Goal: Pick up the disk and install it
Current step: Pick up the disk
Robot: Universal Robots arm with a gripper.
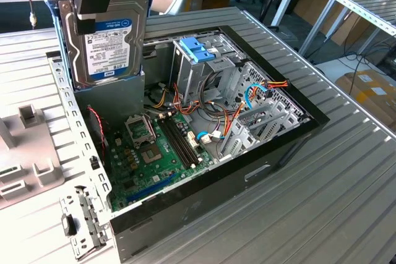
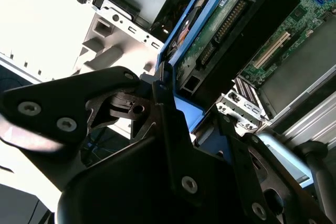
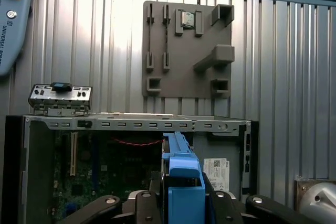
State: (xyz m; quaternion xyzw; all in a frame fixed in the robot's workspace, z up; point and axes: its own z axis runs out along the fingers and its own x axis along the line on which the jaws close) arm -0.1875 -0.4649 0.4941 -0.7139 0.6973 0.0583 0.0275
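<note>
Disk (image 1: 111, 44): held upright in the air at the exterior view's upper left. Label faces that camera, blue rails run down both long edges.
- In the first wrist view the disk (image 3: 181, 182) shows edge-on, a blue rail toward the lens. In the second wrist view its green circuit-board face (image 2: 210, 30) shows.
- Jaws: clamped on the disk's upper end, a black finger pressed on either side of it.

Below the disk: a grey box (image 1: 120, 94) in the corner of the open computer case (image 1: 260, 165). The disk's lower edge overlaps this box in the exterior view; cannot tell whether they touch.

Inside the case:
- Green motherboard (image 1: 148, 153) on the floor.
- Metal drive cage (image 1: 192, 72) with a light-blue latch (image 1: 198, 47) on top, well apart from the disk.
- Loose cables (image 1: 226, 119) between cage and board.

Case lies on its side on a ribbed metal tabletop (image 1: 322, 202).

Outside the case, on the tabletop:
- Grey holder plate (image 3: 184, 45) with slots and blocks.
- Small metal bracket (image 3: 60, 98) just beside the case rim.
</note>
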